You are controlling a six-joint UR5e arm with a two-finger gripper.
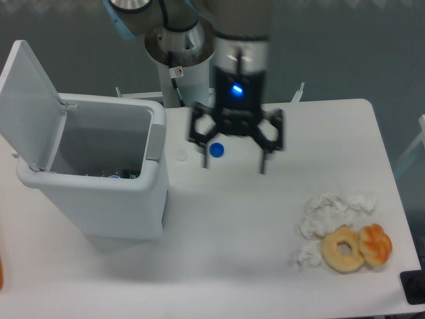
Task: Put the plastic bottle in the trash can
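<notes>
Gripper hangs spread and empty above the blue cap.

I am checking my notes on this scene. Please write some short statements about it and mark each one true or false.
1. The lid of the large white-grey plastic trash can stands open. True.
2. The tool is shut on a bottle. False: its fingers are spread and hold nothing.
3. The small round blue bottle cap lies on the white table. True.
4. The tool hangs over the trash can. False: it is over the table, near the cap.
5. The beige ring doughnut lies beside the crumpled white tissues. True.
</notes>
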